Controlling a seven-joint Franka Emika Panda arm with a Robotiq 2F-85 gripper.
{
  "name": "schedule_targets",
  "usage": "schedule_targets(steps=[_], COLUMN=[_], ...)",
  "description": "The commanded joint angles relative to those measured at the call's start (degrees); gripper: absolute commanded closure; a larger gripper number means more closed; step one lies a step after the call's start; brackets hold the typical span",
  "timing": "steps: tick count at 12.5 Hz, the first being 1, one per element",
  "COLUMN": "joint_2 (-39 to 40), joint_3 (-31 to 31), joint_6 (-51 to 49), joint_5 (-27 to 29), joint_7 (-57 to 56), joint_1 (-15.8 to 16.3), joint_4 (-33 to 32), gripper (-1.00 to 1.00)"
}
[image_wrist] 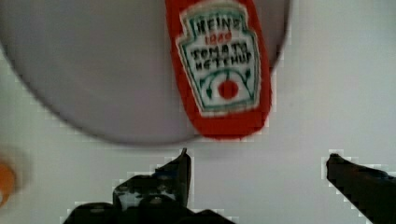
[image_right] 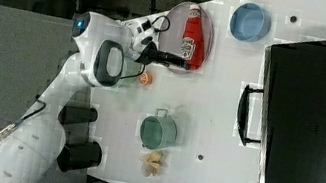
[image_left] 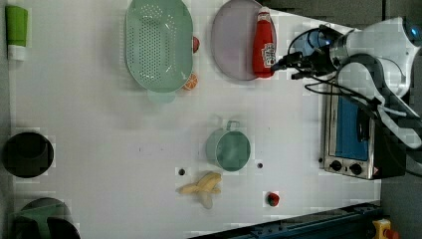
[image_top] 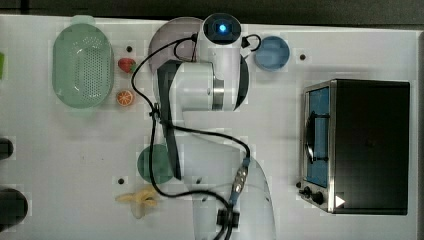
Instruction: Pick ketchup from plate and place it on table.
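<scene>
White tabletop [image_left: 99, 124] with dark dots: end effector [image_wrist: 257, 163], fingers spread apart, hovers just beside the plate [image_wrist: 93, 70] rim; ketchup [image_wrist: 219, 65] lies ahead on it.

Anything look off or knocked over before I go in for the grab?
The ketchup lies flat on the plate, its base overhanging the rim. Otherwise nothing looks spilled or damaged.
</scene>
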Motion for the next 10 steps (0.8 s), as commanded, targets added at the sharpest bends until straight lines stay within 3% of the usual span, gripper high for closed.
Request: schedule_targets(steps=[1, 10], joint_2=[3.6, 14.4], joint_3=[0.4, 0.3], joint_6=[2.0, 13.8], joint_5=[-0.3, -2.5], joint_7=[-7.5, -9.1], joint_1=[0.5, 1.5], joint_4=[5.1, 10.5], gripper=[-1.00, -1.00])
